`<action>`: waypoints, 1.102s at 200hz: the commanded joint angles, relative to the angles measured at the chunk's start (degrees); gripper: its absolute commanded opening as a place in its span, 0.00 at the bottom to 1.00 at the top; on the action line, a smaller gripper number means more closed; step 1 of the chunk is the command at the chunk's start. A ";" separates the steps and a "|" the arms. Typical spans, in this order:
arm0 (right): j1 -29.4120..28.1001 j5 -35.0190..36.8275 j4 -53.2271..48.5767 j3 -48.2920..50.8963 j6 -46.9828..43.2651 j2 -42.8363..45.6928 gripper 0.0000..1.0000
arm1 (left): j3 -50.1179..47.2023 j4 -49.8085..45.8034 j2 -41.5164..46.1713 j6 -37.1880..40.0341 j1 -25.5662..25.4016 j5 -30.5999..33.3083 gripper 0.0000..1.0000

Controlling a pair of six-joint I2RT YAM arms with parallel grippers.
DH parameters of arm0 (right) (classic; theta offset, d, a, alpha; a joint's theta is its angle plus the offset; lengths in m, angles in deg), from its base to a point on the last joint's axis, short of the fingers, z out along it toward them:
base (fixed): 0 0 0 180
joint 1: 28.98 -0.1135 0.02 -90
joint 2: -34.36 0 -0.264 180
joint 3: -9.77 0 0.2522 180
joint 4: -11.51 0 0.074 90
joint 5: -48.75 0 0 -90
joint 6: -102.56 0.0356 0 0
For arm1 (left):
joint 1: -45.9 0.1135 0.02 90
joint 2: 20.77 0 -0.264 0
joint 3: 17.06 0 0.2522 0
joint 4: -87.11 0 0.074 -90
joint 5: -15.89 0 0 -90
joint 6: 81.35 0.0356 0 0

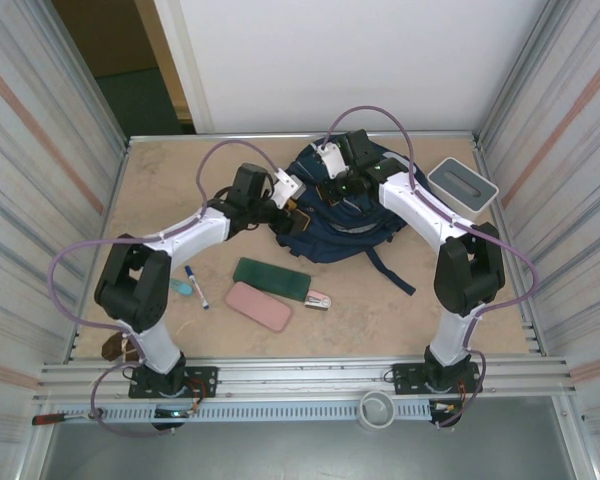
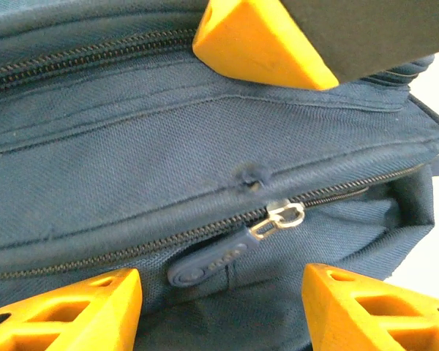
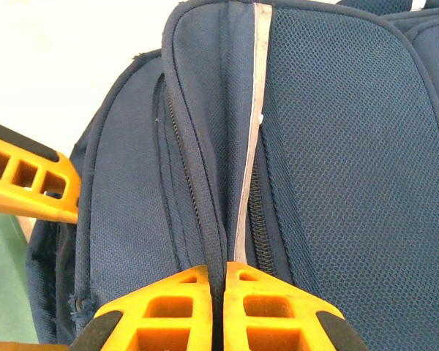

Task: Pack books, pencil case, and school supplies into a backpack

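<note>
The navy backpack (image 1: 342, 222) lies at the back middle of the table. My right gripper (image 1: 345, 186) is shut on a dark fabric ridge of the backpack (image 3: 336, 146) beside a pale stripe, pinched between its fingertips (image 3: 218, 274). My left gripper (image 1: 292, 212) stands open against the backpack's left side; its orange fingers straddle a blue zipper pull (image 2: 208, 262) on a closed zip without touching it. A pink pencil case (image 1: 258, 306), a pink-and-silver stapler (image 1: 319, 300) and a blue-capped pen (image 1: 196, 285) lie in front. The books are out of view.
A dark green flat case (image 1: 271, 278) lies between the backpack and the pencil case. A small teal object (image 1: 180, 286) sits by the pen. A white box with a grey top (image 1: 462, 186) stands at the back right. Pale striped panels close in both sides.
</note>
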 commanded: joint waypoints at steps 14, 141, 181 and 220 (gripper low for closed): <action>0.44 -3.00 3.76 0.30 2.80 3.23 0.00 | 3.87 -0.74 -2.32 1.08 -0.72 -2.10 0.59; 0.70 -2.46 3.95 1.05 2.81 1.88 0.00 | 2.71 0.35 -2.67 1.61 -1.92 -5.62 0.23; 0.86 -2.22 3.62 1.40 2.46 1.75 0.00 | 2.75 -0.10 -2.58 1.61 -1.92 -5.30 0.15; 1.49 -2.09 3.17 1.63 2.15 1.96 0.00 | 1.40 0.39 -1.48 2.60 -1.77 -6.62 0.11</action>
